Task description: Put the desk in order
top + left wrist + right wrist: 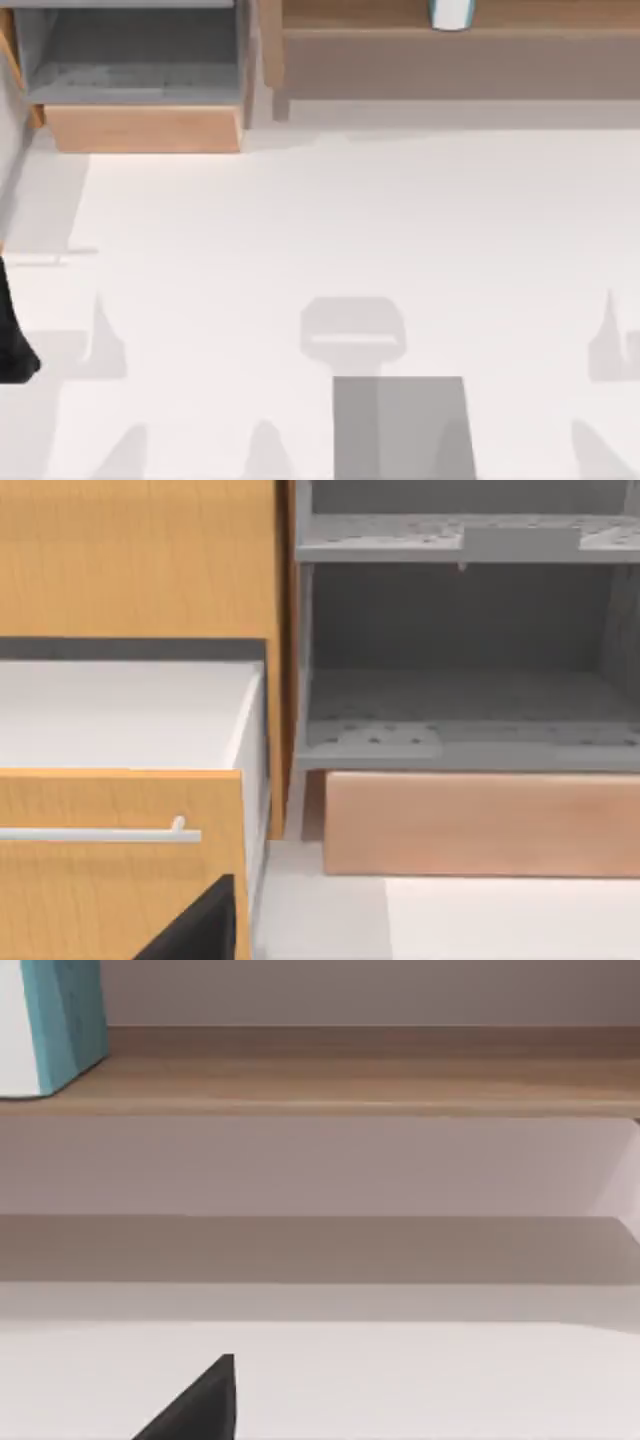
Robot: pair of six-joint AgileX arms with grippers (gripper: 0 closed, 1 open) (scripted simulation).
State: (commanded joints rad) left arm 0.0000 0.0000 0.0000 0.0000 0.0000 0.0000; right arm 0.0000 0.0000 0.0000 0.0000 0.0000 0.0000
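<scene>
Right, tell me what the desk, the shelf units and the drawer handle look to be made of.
The desk: smooth matte white, likely laminate; it is plain, with soft shadows and no grain. The shelf units: light wood or veneer, shown by tan streaked grain; the left unit's inner compartment looks grey and speckled, material unclear. The drawer handle: a slim pale bar, probably metal.

The desk (330, 220) spreads wide, with a mouse pad (398, 425) lying on it at the near edge, a little right of the middle. At the far edge stand two shelf units: an open cabinet (140, 75) at far left and a long shelf (450, 40) to its right. A box (451, 14) stands on that shelf. Beside the cabinet, a drawer (120, 780) is pulled out.
</scene>
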